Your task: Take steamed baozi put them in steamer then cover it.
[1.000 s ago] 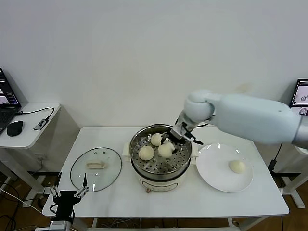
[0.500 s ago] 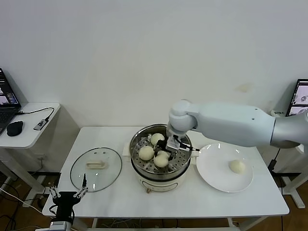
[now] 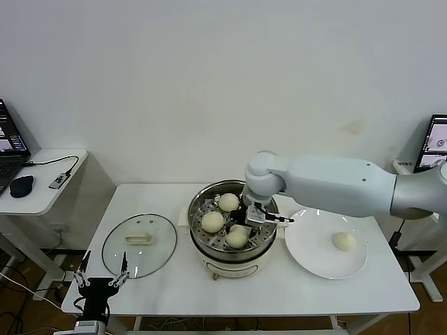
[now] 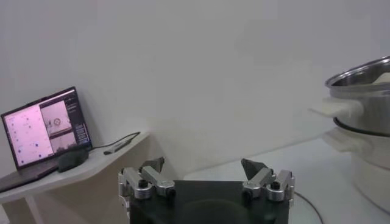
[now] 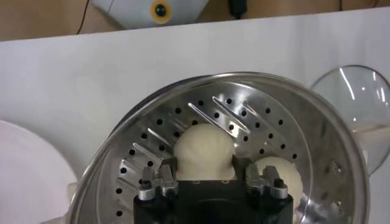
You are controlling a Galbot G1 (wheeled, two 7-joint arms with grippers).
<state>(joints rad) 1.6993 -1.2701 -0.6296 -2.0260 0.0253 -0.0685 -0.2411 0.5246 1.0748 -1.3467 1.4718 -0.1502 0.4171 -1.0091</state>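
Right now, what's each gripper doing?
Left gripper: open, empty, held still.
Right gripper: jaws open around a baozi on the steamer tray.

Right hand (image 3: 253, 218): its fingertips show in the head view by a baozi. In the right wrist view the finger ends sit either side of a baozi (image 5: 204, 149); contact with it cannot be settled. A second baozi (image 5: 279, 172) is partly hidden by the hand body there, and the picture's edge cuts the steamer's far side.

Left hand (image 3: 99, 280): cut by the lower edge of the head view; arm not visible.

Glass lid (image 5: 359, 97): cut by the edge in the right wrist view.

Laptop (image 3: 7, 150) and monitor (image 3: 434, 139): cut by the side edges; screen contents too small to read.
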